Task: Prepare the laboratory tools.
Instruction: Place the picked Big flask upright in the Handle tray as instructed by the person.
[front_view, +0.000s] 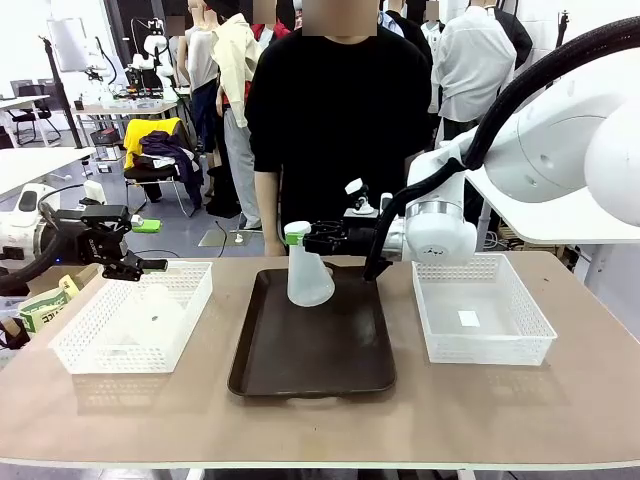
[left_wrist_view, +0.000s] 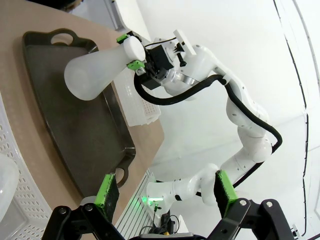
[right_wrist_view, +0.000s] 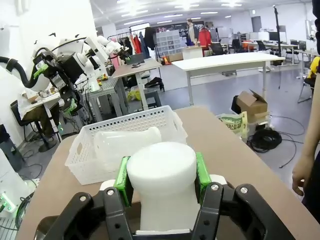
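Observation:
A frosted-white conical flask stands upright over the far end of the dark brown tray; I cannot tell whether its base touches. My right gripper is shut on its neck, green pads on either side of the rim. The left wrist view shows this flask and the right gripper holding it. A second flask lies on its side in the left white basket, also seen from the right wrist. My left gripper hovers open above that basket, its pads wide apart.
A white mesh basket sits at the right of the tray. A person in black stands at the table's far edge, one hand hanging low. The table's near strip is bare wood.

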